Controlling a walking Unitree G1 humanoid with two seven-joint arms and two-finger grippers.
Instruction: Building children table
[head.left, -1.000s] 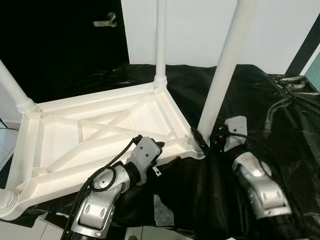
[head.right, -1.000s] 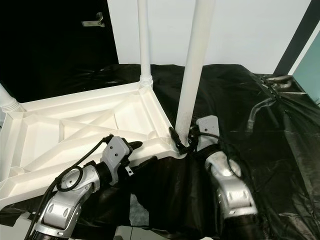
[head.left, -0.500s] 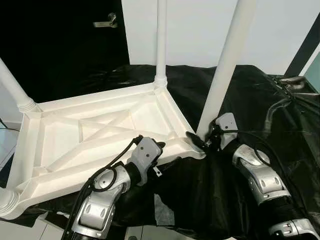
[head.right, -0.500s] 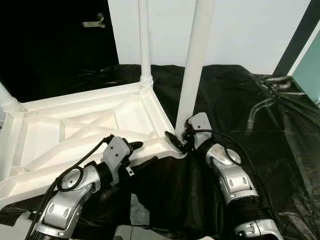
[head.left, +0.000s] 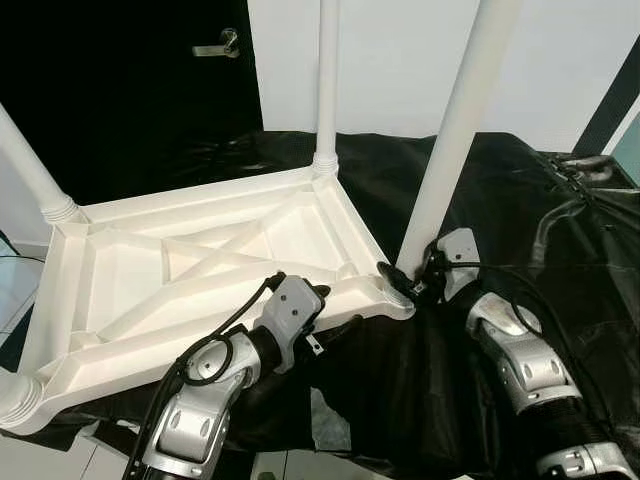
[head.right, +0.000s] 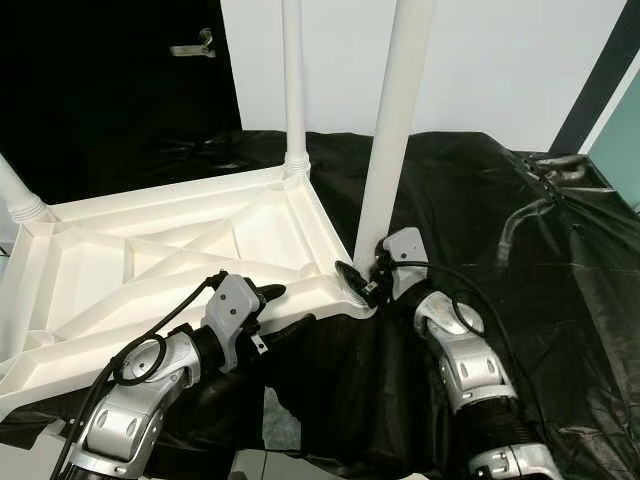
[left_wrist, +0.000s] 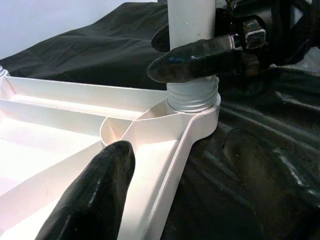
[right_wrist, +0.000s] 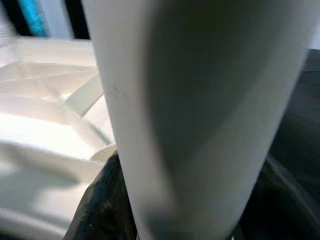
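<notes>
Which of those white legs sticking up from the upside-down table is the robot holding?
The near-right leg: the right hand clasps its base at the table's corner socket. The other legs stand untouched.

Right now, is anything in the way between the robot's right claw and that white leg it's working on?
Nothing visible. The right end effector is already closed around the base of the near white leg, just above its threaded collar in the corner socket of the upturned tabletop. The left end effector steadies the tabletop's near rim.
</notes>
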